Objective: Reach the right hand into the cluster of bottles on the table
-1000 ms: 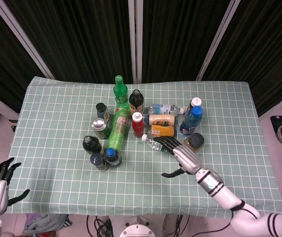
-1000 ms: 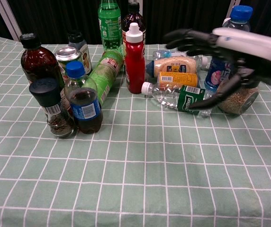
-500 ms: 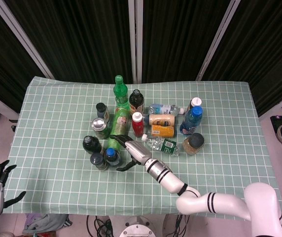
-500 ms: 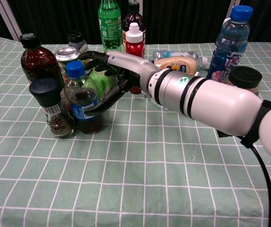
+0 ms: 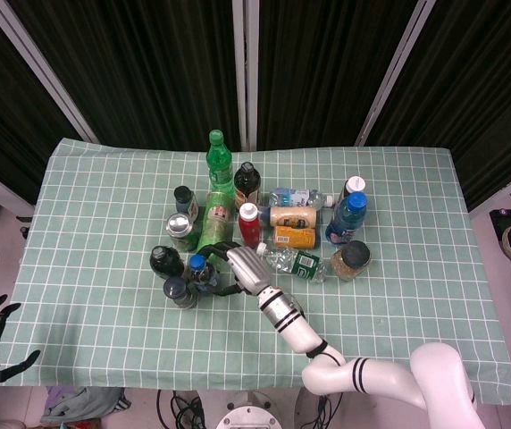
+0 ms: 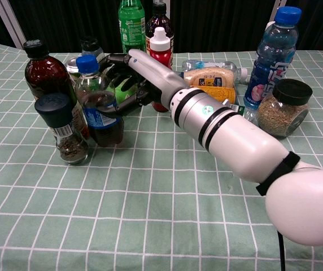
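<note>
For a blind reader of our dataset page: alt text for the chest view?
The robot's right hand closes around a blue-capped cola bottle in a cluster of bottles on a green checked tablecloth, with a pepper grinder beside it.

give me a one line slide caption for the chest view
Right hand reaches into the bottle cluster, fingers around a blue-capped cola bottle beside a pepper grinder.

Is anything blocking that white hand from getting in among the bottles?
No, nothing visible. The right hand is already among the bottles, its fingers around the blue-capped cola bottle at the near left of the cluster.
</note>
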### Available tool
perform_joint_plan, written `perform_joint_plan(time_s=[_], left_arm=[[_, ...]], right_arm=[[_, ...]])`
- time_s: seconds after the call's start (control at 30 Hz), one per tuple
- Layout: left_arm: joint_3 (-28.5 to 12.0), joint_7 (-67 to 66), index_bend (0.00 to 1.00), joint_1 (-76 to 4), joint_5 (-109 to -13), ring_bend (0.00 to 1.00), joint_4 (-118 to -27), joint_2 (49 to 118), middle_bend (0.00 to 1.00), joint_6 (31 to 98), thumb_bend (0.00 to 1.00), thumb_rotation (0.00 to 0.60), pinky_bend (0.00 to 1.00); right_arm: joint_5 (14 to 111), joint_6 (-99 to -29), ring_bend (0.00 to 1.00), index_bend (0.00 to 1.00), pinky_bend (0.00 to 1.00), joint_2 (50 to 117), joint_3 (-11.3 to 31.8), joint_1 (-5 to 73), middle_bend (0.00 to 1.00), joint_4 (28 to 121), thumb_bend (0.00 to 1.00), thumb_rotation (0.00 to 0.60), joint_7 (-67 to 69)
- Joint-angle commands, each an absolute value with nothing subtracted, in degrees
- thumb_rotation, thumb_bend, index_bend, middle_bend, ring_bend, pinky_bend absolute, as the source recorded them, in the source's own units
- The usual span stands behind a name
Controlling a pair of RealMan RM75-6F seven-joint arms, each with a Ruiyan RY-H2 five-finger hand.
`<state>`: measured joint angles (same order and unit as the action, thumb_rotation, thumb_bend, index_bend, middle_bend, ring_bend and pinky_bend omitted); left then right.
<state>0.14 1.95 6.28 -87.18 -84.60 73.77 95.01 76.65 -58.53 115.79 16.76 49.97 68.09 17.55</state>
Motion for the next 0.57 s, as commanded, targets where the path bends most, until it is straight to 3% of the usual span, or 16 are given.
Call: perform_joint_plan(time_s=[0.03, 0.27, 0.57], left_arm=[[0.14, 1.87, 0.22, 6.35, -87.21, 0.11, -84.81, 73.66, 0.11, 95.06, 0.00, 0.600, 0.16], [0.05, 0.06, 0.22, 6.11, -88.28, 0.11, -86.71, 73.12, 0.11, 95.43, 0.00, 0.600, 0.16], [-0.14, -3.50, 0.22, 5.11, -89.62, 0.11, -90.10, 72.31, 0.11, 94.93, 0.00, 0.600, 0.16]], right_arm=[[80.51, -62.50, 0.29, 0.62, 0.28, 111.00, 15.14, 46.88, 0.54, 74.34, 0.46, 0.600, 20.44], [87.75, -69.62, 0.31, 0.62, 0.28, 97.05, 11.86, 40.93, 0.53, 91.90, 0.46, 0.600, 24.95], [96.69, -77.66, 0.31, 0.62, 0.28, 88.94, 9.80, 37.57, 0.53, 101.47, 0.46, 0.600, 30.11]])
